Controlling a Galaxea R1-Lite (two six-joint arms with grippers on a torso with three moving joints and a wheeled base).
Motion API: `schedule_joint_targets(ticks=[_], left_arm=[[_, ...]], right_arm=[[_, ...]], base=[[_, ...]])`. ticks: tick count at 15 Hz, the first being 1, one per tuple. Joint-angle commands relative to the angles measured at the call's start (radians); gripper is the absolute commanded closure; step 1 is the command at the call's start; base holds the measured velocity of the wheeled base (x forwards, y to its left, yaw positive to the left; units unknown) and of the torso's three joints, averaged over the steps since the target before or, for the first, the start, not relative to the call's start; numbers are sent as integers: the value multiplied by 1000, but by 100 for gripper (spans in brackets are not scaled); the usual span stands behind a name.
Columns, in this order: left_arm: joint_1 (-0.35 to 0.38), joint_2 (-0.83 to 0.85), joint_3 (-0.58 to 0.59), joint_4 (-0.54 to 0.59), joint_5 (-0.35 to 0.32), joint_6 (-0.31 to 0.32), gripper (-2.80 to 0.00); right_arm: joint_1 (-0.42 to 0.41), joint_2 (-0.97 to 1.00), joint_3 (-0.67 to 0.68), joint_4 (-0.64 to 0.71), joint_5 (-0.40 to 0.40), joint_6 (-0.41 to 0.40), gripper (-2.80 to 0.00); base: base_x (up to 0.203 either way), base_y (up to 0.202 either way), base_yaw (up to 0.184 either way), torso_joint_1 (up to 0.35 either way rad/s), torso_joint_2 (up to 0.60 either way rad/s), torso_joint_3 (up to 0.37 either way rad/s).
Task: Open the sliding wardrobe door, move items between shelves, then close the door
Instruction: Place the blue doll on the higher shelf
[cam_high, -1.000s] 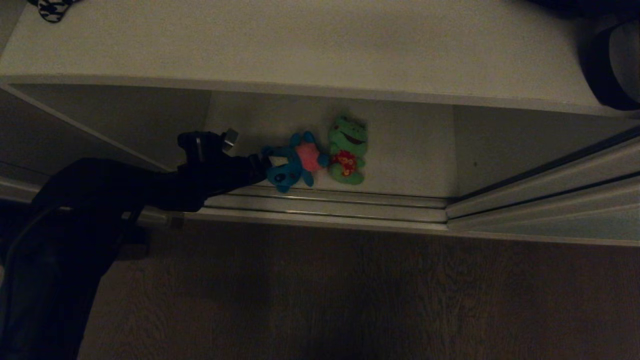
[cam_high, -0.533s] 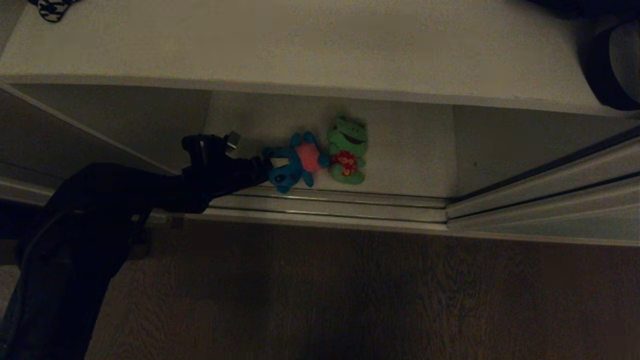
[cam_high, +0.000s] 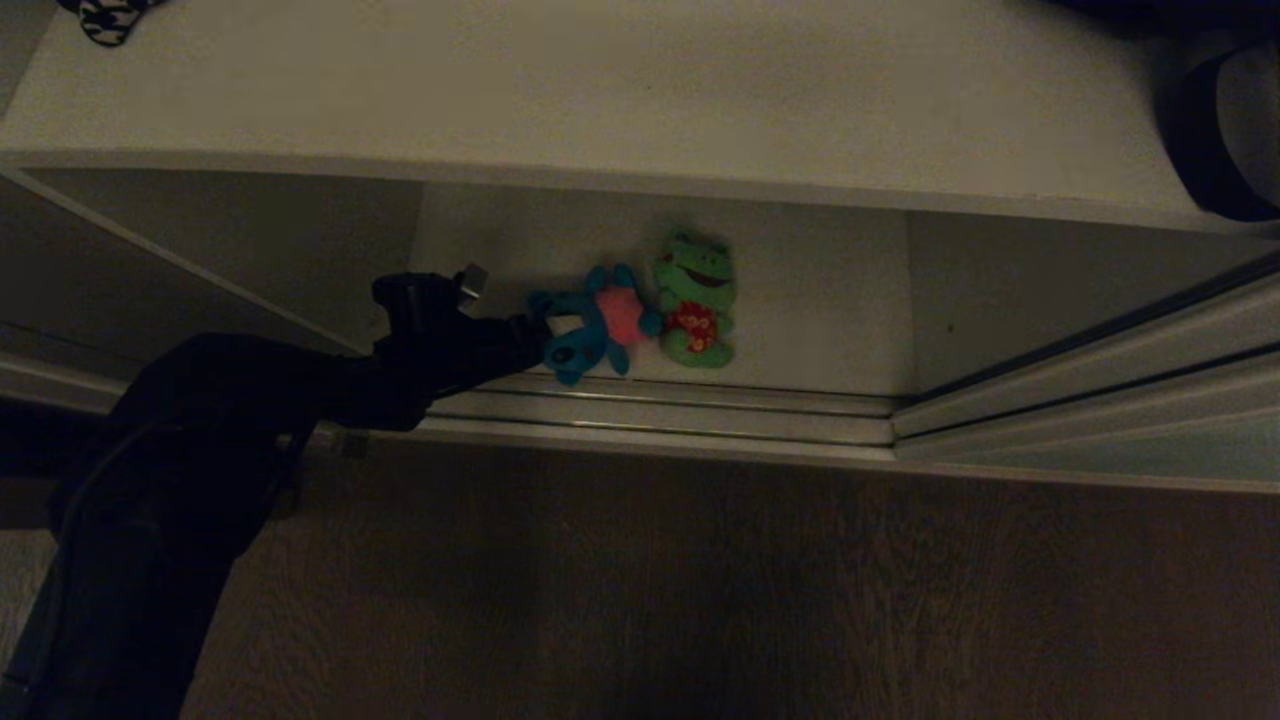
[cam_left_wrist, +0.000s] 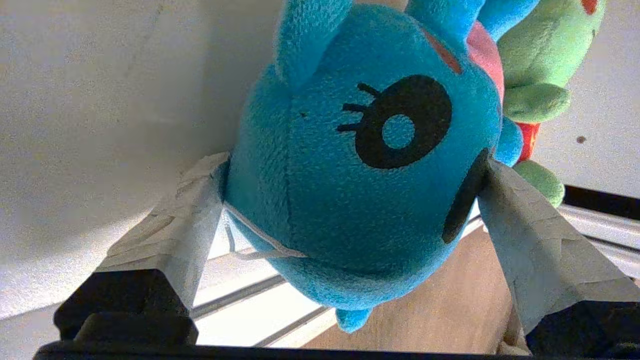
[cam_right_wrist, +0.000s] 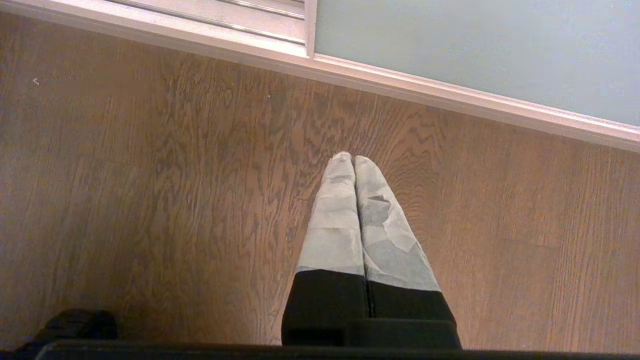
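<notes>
The left gripper (cam_left_wrist: 350, 200) stands wide, its fingers (cam_left_wrist: 190, 210) flanking the blue toy's (cam_high: 590, 325) head on the bottom shelf (cam_high: 820, 300) near its front edge, beside the green toy (cam_high: 695, 300). The right gripper (cam_right_wrist: 354, 160) is closed over the floor (cam_right_wrist: 150, 200).

The right gripper (cam_right_wrist: 354, 162) hangs over the brown wood-grain floor (cam_right_wrist: 150, 200), its taped fingers (cam_right_wrist: 335, 220) pressed together. Beyond it runs the silvery floor rail (cam_right_wrist: 215, 30), with the pale grey-green sliding wardrobe door (cam_right_wrist: 475, 50) standing on it.
</notes>
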Motion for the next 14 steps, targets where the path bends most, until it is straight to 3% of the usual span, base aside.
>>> schedule_joint_targets(ticks=[1,8,14], left_arm=[[1,-38,9,0,-4,-5,-280],[0,-128,71,-3,-2,-9,-280],[0,-59,31,-4,8,0,-280]], right_arm=[[0,0,0,0,0,-1,0],[0,0,0,0,0,-1,0],[0,0,0,0,0,-1,0]], base=[[0,0,0,0,0,0],[0,0,0,0,0,0],[0,0,0,0,0,0]])
